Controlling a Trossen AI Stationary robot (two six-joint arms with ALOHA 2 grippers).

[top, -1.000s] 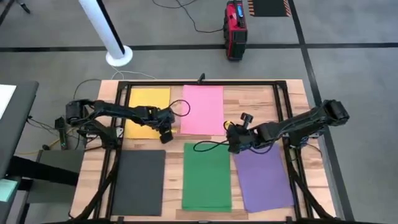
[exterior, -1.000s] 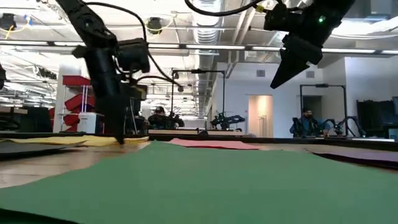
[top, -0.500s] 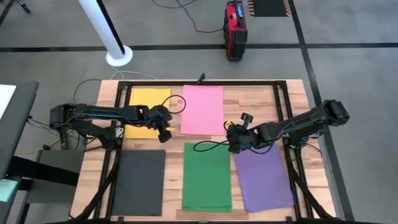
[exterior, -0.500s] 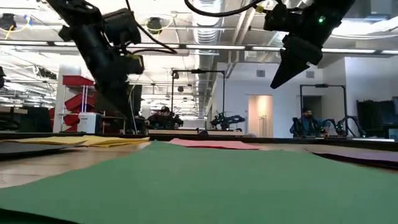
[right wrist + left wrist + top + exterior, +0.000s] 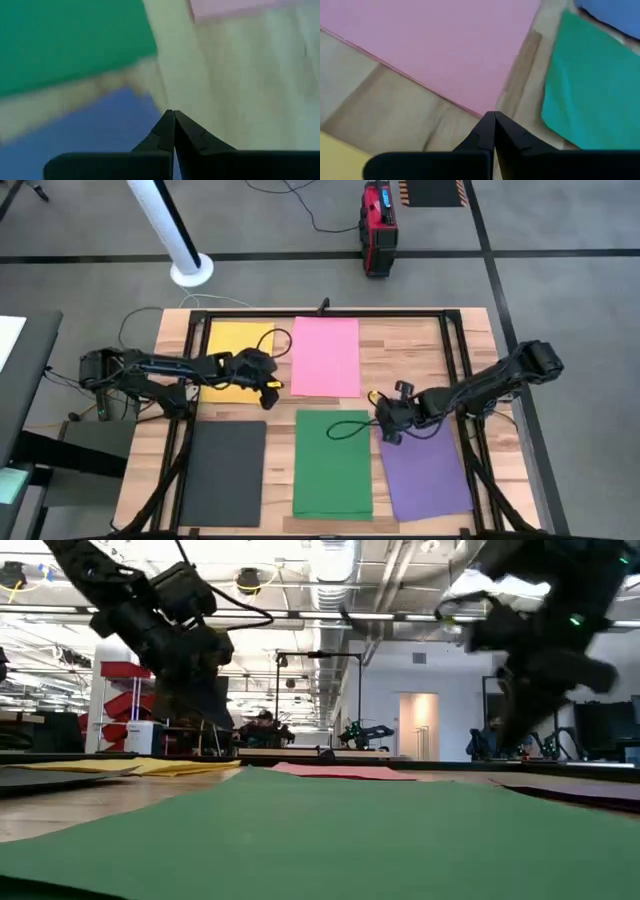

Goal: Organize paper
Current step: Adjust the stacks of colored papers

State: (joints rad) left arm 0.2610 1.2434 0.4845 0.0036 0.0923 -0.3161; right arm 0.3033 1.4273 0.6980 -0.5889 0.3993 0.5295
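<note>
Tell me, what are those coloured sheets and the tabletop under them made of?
The green sheet, pink sheet and yellow sheet look like plain matte paper: thin, lying flat, no shine, and the yellow one ripples slightly at its edge in the low view. The table appears to be pale wood, with visible grain and plank seams.

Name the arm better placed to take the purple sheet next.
Right, probably. The right gripper, fingers shut, sits at the purple sheet's top left corner; the left gripper is between yellow and pink.
</note>
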